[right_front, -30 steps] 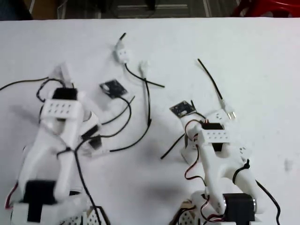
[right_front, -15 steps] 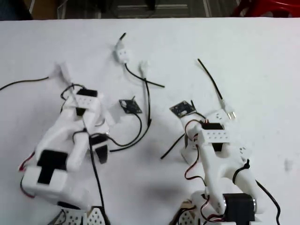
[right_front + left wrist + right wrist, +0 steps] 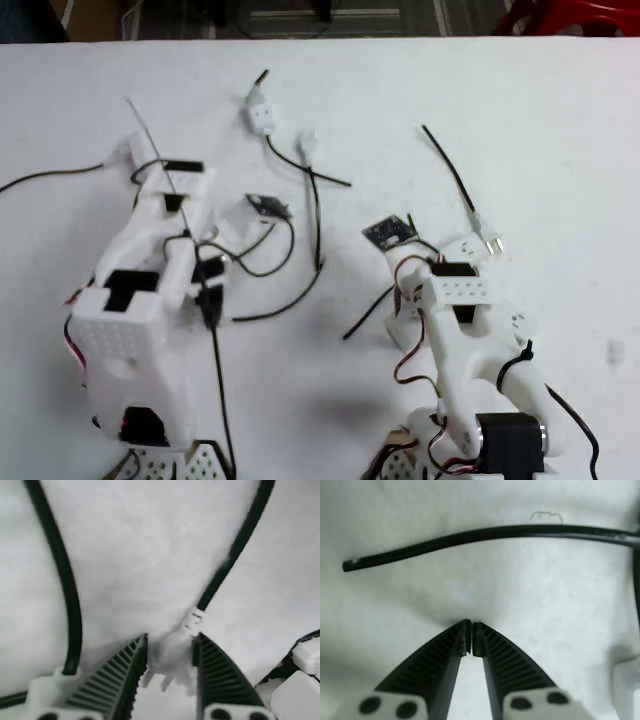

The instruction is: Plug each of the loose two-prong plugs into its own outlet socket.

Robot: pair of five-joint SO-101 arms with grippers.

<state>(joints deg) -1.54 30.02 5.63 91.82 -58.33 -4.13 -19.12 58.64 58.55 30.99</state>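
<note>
On table [image 3: 560, 120]: black cable [image 3: 318, 230] (curved) near plug [image 3: 308, 143].

Bright, even light is falling on the white table [image 3: 560, 110], perhaps from above. Soft grey shadows are lying on the table beside the right arm [image 3: 470, 340]. The table is glowing, making white things hard to see.

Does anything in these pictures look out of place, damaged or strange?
Yes. The left hand grips a white plug with its prongs pointing back toward the wrist, while its black cable leads away. That looks backwards for plugging it in. Nothing seems broken or spilled.
</note>
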